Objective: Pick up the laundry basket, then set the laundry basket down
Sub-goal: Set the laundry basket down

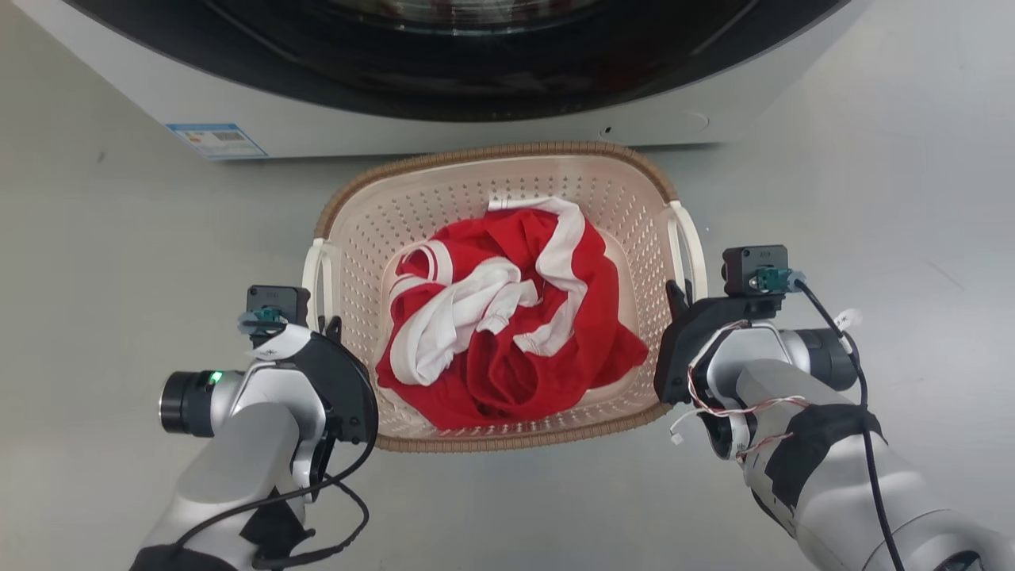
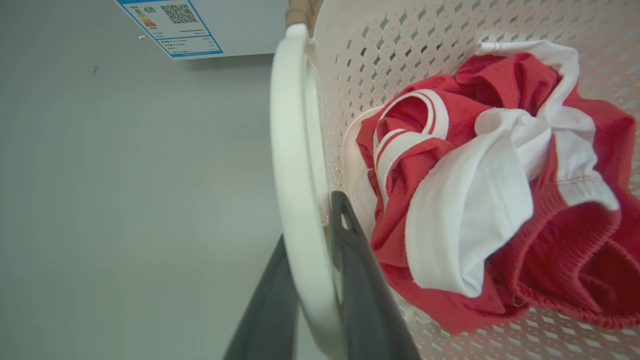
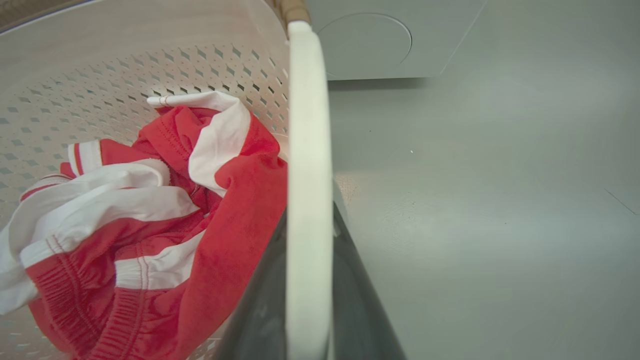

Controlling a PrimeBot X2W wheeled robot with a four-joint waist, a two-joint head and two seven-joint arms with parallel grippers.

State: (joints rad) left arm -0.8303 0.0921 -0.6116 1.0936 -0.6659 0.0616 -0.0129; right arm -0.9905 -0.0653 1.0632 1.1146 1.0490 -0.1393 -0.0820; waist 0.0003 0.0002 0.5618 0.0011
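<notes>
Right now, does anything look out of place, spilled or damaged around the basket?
Nothing stands out. The laundry basket sits upright in front of the washing machine, with the red and white clothes wholly inside it. The left gripper and right gripper each straddle a white side handle.

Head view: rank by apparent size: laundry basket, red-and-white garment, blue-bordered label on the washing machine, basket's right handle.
1. laundry basket
2. red-and-white garment
3. blue-bordered label and right handle: these look about alike, so I won't rank them.
</notes>
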